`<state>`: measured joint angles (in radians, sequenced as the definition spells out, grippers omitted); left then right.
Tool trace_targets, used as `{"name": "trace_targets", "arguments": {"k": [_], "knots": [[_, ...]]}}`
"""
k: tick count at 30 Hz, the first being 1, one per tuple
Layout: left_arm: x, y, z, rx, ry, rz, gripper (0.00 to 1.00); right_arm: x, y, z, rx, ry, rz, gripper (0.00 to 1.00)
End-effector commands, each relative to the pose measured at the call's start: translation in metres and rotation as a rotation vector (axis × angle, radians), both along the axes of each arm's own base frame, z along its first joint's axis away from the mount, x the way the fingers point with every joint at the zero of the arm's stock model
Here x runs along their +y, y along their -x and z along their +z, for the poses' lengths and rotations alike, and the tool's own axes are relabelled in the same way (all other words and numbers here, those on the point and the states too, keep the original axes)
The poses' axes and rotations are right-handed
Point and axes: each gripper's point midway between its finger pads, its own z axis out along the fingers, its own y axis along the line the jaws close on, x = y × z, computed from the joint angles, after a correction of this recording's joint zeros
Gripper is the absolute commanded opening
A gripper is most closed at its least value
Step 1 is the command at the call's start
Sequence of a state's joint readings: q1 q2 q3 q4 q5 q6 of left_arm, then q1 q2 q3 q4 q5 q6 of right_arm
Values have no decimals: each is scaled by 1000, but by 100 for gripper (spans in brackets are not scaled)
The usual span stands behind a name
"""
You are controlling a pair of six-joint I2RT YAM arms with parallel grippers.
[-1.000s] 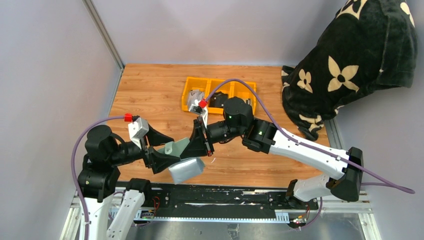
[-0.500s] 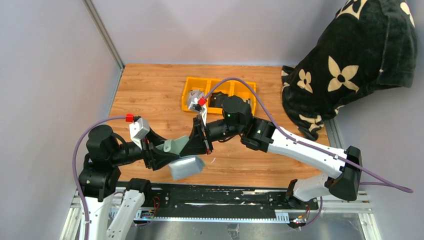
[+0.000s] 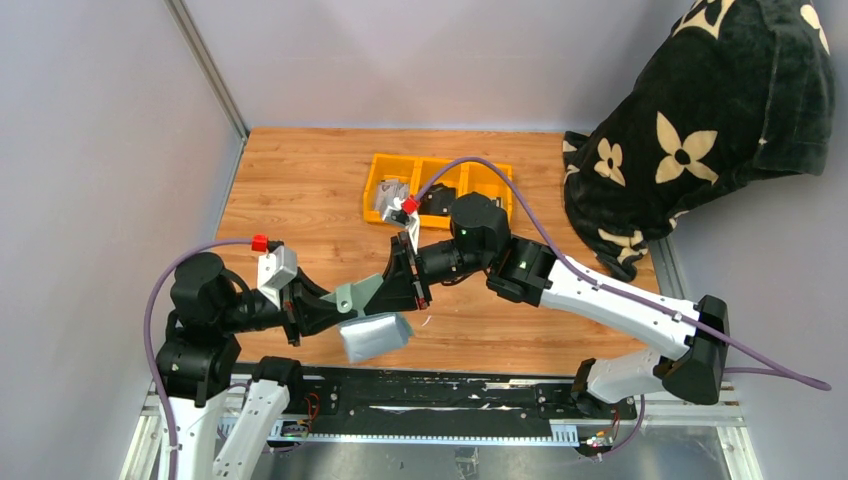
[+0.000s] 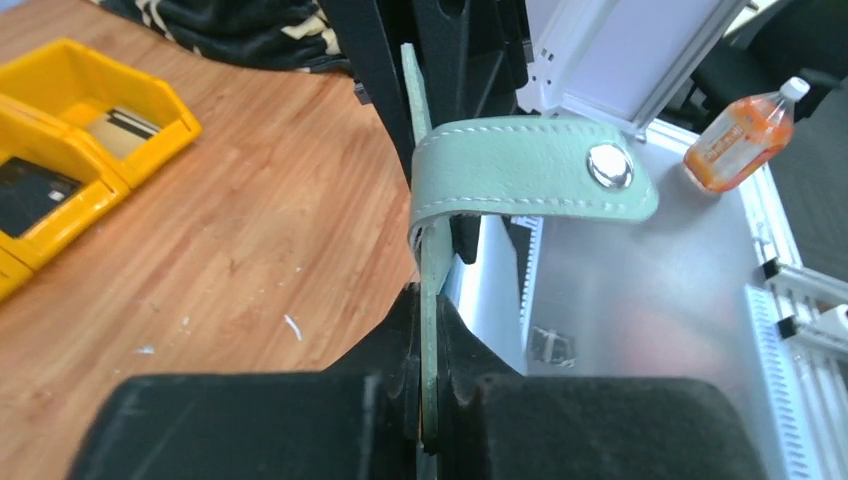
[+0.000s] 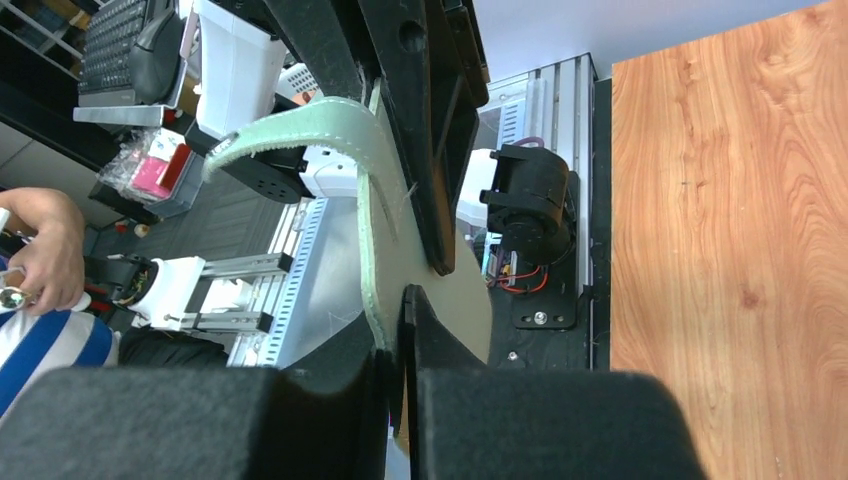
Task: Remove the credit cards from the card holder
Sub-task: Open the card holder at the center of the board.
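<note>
The sage-green card holder (image 3: pixel 360 296) hangs above the table's near edge between my two grippers, its blue-grey flap (image 3: pixel 373 336) drooping below. My left gripper (image 3: pixel 335 310) is shut on one green panel, which runs edge-on between the fingers (image 4: pixel 432 400); the snap strap (image 4: pixel 530 170) curls over above. My right gripper (image 3: pixel 388 290) pinches the opposite panel (image 5: pixel 385 200), fingers (image 5: pixel 400 370) nearly together with a thin slit beside the leather. Grey and whitish credit cards (image 3: pixel 390 198) lie in the yellow bin's left compartment.
The yellow three-compartment bin (image 3: pixel 440 163) stands mid-table, with a black object (image 3: pixel 436 200) in its middle compartment. A black flower-print blanket (image 3: pixel 700 120) fills the back right. Grey walls close in the left and back. An orange bottle (image 4: pixel 738 135) lies beyond the table.
My left gripper has closed from wide open onto the card holder's panel. My right gripper's fingers have eased slightly. The card holder has stayed in about the same place.
</note>
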<state>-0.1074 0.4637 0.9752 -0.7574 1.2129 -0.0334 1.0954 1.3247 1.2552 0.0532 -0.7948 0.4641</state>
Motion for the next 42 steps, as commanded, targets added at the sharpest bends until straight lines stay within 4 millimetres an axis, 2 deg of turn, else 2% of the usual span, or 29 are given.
{"name": "trace_targets", "arguments": {"k": [1, 4, 8, 17, 24, 31, 37, 42], "knots": [[4, -12, 6, -32, -14, 72, 0, -14, 14, 14, -25, -60, 72, 17], [3, -16, 11, -6, -2, 87, 0, -18, 19, 10, -22, -73, 92, 33], [1, -23, 18, 55, 34, 101, 0, -29, 28, 2, -14, -94, 113, 44], [-2, -45, 27, 142, 132, 171, 0, -54, 35, -4, -47, -149, 64, 55], [-4, -42, 31, 169, 144, 145, 0, -56, 30, -17, -73, -143, 17, 59], [-6, -32, 41, 186, 165, 106, 0, -61, 26, -11, -164, -264, -25, 59], [-8, -29, 44, 215, 180, 78, 0, -65, 25, -10, -205, -293, -44, 59], [-9, -30, 48, 226, 191, 78, 0, -59, 19, -14, -202, -272, -67, 59]]}}
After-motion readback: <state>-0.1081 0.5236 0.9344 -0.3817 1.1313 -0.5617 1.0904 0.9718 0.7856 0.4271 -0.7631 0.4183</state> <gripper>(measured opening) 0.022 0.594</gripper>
